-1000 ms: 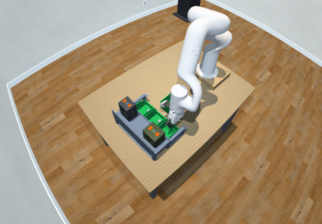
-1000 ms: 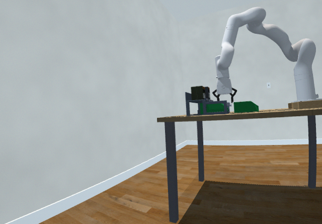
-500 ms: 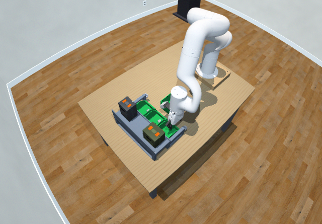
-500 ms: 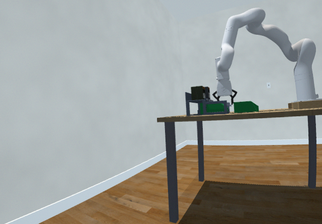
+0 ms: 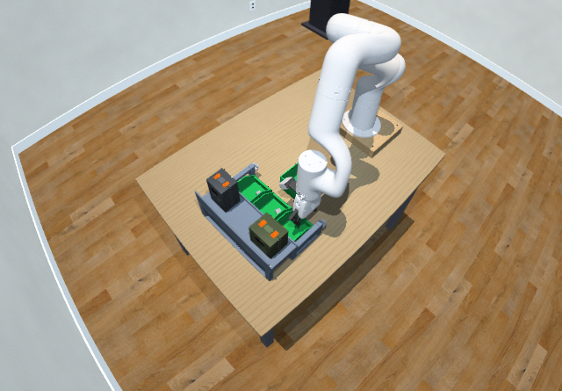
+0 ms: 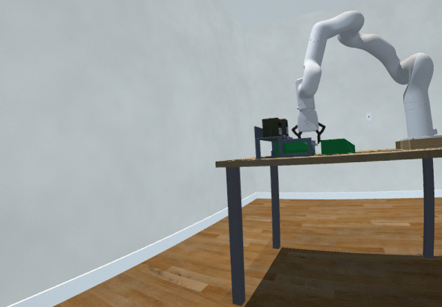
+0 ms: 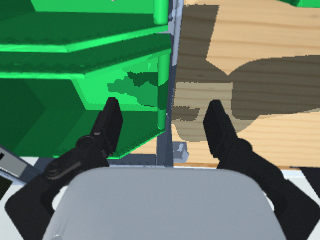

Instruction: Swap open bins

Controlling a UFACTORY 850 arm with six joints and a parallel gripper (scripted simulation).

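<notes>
My gripper [image 6: 309, 139] [image 7: 163, 109] is open and empty, pointing down above the shelf's front edge. In the wrist view one finger is over the inside of the end green bin [image 5: 298, 229] [image 7: 95, 90], the other over the table in front; the bin's front rim lies between them. That bin stands on the grey shelf [image 5: 226, 219] [image 7: 164, 150], open front out, and no parts show in it. Another green bin [image 5: 289, 171] [image 6: 337, 147] stands on the table in front of the shelf. The arm partly hides it in the top view, and its contents are unclear.
Two more green bins [image 5: 271, 205] [image 5: 252, 187] stand beside the end bin, each with a light grey part. An olive box [image 5: 269, 235] and a black box [image 5: 222, 190] stand on the shelf's upper board. The shelf's side rail [image 5: 310, 236] borders the end bin.
</notes>
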